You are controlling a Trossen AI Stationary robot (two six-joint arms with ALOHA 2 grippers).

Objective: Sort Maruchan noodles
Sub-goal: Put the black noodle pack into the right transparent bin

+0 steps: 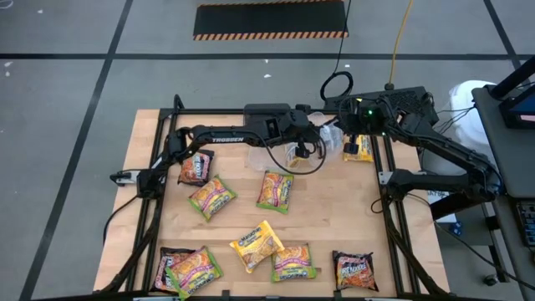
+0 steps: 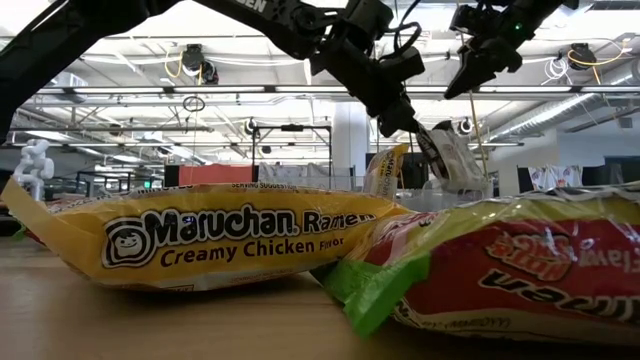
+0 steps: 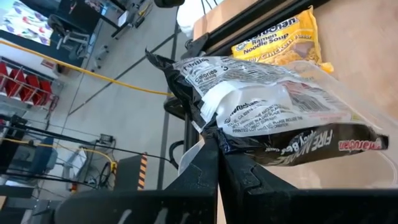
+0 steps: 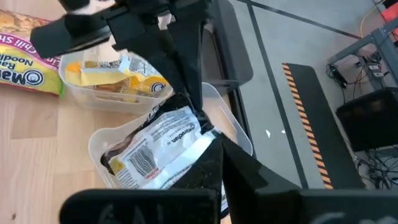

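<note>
The left end effector [image 3: 217, 140] is clamped on a dark Maruchan noodles packet [image 3: 280, 106], holding it above a clear tub [image 4: 112, 140] near the table's far edge. The right end effector [image 2: 462, 75], fingers together and holding nothing, hangs by the far right corner.

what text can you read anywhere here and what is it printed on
"Maruchan Ramen Creamy Chicken Flavor": yellow packet, low view.
"Ramen Noodle Soup": yellow packet on the table, left wrist view.
"Calories": back of the dark packet that the left gripper pinches; smaller print unreadable.
"TROSSEN": left arm.
"Ramen Noodle": yellow and pink packet, right wrist view.
</note>
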